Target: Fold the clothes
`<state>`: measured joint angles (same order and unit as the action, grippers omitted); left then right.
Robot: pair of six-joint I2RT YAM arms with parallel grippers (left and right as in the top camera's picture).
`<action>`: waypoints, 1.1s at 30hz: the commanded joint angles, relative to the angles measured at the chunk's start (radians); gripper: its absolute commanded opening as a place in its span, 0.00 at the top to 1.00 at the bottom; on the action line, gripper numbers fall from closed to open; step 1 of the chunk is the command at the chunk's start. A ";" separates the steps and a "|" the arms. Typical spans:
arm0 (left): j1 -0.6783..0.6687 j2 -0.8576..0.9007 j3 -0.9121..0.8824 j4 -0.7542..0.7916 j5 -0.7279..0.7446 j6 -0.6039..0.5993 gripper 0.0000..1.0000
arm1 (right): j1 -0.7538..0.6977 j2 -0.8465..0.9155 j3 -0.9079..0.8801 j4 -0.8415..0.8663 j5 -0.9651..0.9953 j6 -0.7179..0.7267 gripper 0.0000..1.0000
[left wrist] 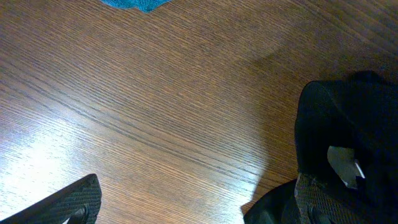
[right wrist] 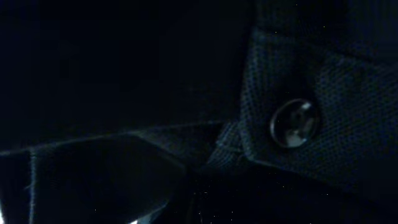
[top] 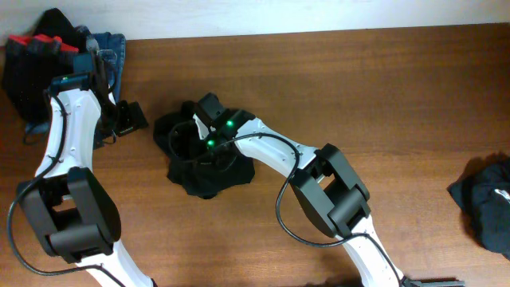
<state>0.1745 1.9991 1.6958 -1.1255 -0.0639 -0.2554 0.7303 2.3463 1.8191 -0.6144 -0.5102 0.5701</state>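
At table centre-left, black top (top: 209, 171) crumpled in heap, small white neck label (left wrist: 343, 163) showing. Right gripper (top: 198, 143) down in heap, jaws closed; wrist view shows only dark fabric and one button (right wrist: 293, 122), so cannot tell if cloth is pinched. Left gripper (left wrist: 196, 196) just left of top, jaws spread wide, empty, over bare wooden table (left wrist: 155, 112). Far left: clothes pile (top: 40, 72) with jeans (top: 111, 49). Right edge: second black garment (top: 486, 203).

Table (top: 358, 80) with top (top: 191, 179) at middle, clothes pile (top: 40, 64) at far-left corner, another garment (top: 486, 203) at right edge.
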 commanded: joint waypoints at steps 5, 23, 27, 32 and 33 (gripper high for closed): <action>0.003 -0.008 -0.009 -0.001 0.000 -0.010 0.01 | 0.036 0.019 0.008 -0.010 -0.016 -0.018 0.96; 0.003 -0.008 -0.009 -0.001 -0.001 -0.010 0.01 | 0.022 -0.303 0.035 -0.071 0.167 -0.170 0.95; 0.003 -0.008 -0.009 0.000 -0.001 -0.010 0.01 | -0.051 -0.334 0.035 -0.047 0.204 -0.170 0.80; 0.003 -0.008 -0.009 0.004 0.000 -0.010 0.01 | -0.111 -0.302 0.034 -0.019 0.199 -0.170 0.78; 0.003 -0.008 -0.009 0.004 0.000 -0.010 0.01 | -0.117 -0.290 0.034 -0.013 0.196 -0.170 0.78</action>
<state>0.1745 1.9991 1.6958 -1.1244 -0.0639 -0.2554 0.6361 2.0319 1.8374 -0.6422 -0.3363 0.4107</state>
